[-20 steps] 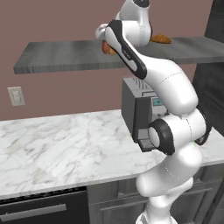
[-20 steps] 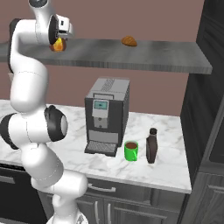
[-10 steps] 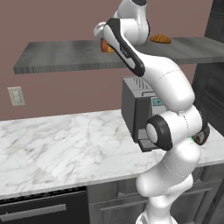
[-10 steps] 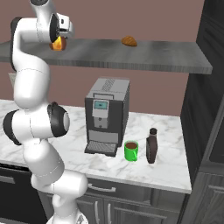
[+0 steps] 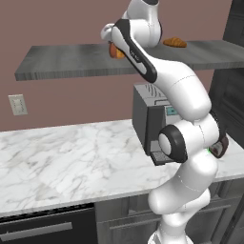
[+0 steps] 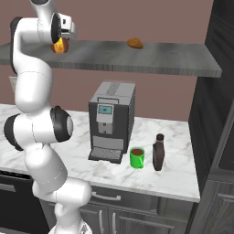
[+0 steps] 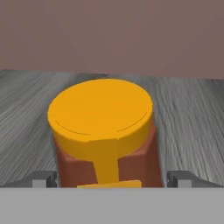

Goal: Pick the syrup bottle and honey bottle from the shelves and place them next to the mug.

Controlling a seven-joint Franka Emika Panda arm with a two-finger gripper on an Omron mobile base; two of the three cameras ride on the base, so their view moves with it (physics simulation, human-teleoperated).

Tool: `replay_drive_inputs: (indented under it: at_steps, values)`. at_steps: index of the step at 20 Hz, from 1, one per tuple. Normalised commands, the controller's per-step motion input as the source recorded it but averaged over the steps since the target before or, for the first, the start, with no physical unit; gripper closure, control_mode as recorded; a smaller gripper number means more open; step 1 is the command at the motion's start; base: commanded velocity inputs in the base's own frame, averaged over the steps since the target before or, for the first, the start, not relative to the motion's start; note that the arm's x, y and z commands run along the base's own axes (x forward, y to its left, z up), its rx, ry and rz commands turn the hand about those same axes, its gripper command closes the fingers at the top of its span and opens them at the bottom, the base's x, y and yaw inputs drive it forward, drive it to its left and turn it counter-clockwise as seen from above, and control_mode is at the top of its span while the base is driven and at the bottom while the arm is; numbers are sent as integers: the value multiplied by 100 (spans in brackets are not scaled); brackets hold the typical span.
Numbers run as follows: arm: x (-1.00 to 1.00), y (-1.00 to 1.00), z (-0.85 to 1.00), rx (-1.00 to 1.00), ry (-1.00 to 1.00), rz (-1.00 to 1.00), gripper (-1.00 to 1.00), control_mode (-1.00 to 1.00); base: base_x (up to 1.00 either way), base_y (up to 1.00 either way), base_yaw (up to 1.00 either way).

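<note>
The honey bottle (image 7: 103, 127), amber with a yellow-orange cap, stands upright on the grey shelf (image 6: 160, 57) near its left part. My gripper (image 7: 112, 179) is open at the bottle, one fingertip (image 7: 43, 178) on each side of its body, and neither visibly presses on it. From the right base view the hand covers most of the honey bottle (image 6: 59, 46); from the left an orange sliver of it (image 5: 114, 51) shows under the hand. The dark brown syrup bottle (image 6: 158, 153) stands on the marble counter just right of the green mug (image 6: 136, 157).
A grey coffee machine (image 6: 112, 121) stands on the counter (image 6: 173, 176) left of the mug. A brown pastry (image 6: 135, 42) lies on the shelf right of the hand. A tall dark cabinet (image 6: 219, 114) closes the right side. A wall socket (image 5: 17, 104) sits above the counter at left.
The arm has shifted slightly left at the shelf. The gripper stays open around the honey bottle, and the bottle has not moved.
</note>
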Motion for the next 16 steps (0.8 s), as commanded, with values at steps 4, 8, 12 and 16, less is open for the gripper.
replay_drive_inputs:
  at_steps: [4,8,12,16]
  values:
    - [0,6,-9,0,0,0,-100,-100,0,0,0]
    - [0,4,-10,0,0,0,-100,-100,0,0,0]
    - [0,0,-1,0,0,0,-100,-100,0,0,0]
    - [0,0,0,0,0,0,-100,-100,0,0,0]
